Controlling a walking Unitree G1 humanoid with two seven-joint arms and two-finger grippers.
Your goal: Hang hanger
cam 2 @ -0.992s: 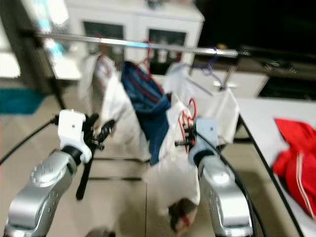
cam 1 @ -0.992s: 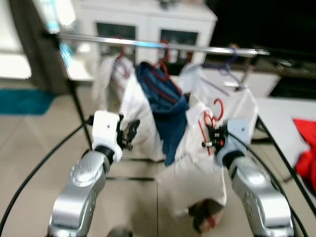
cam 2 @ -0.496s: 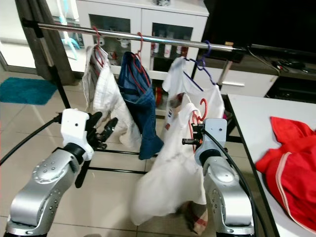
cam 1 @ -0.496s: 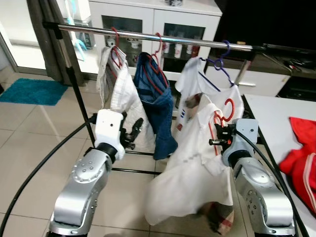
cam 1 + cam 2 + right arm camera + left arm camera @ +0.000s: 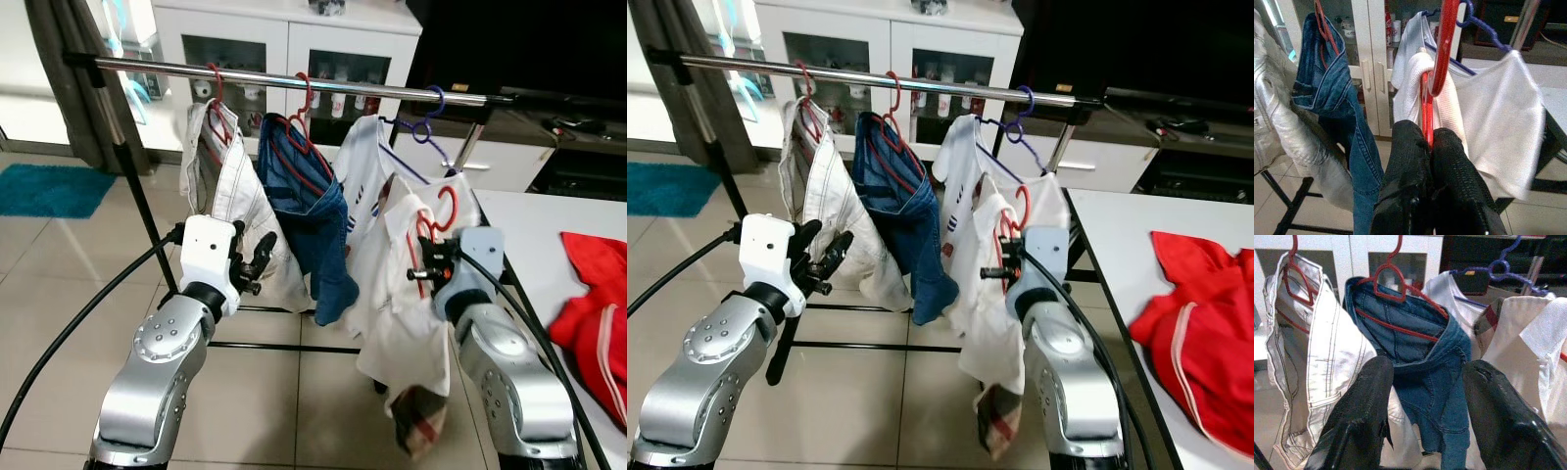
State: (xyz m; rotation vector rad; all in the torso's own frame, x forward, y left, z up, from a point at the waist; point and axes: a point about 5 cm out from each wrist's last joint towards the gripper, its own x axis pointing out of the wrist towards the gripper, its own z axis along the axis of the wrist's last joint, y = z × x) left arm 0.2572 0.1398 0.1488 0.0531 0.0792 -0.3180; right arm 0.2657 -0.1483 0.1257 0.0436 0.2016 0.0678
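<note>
My right gripper (image 5: 1425, 142) clamps the red hanger (image 5: 434, 233) carrying a white shirt (image 5: 407, 323); at nine o'clock, my left gripper (image 5: 1425, 396) gapes.

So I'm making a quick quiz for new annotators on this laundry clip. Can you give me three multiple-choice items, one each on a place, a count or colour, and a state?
1. Where is the red garment?
A. on the rail
B. on the white table at the robot's right
C. on the floor

2. How many hangers hook over the rail?
A. two
B. three
C. five

3. What is the right gripper doing?
A. shut on the red hanger that carries a white shirt
B. open and empty
C. holding the jeans

Answers:
1. B, it lies on the white table by the rack.
2. B, two red hooks and one purple hanger sit on the rail.
3. A, its fingers close around the hanger's red neck, while the left gripper is open and empty.
</note>
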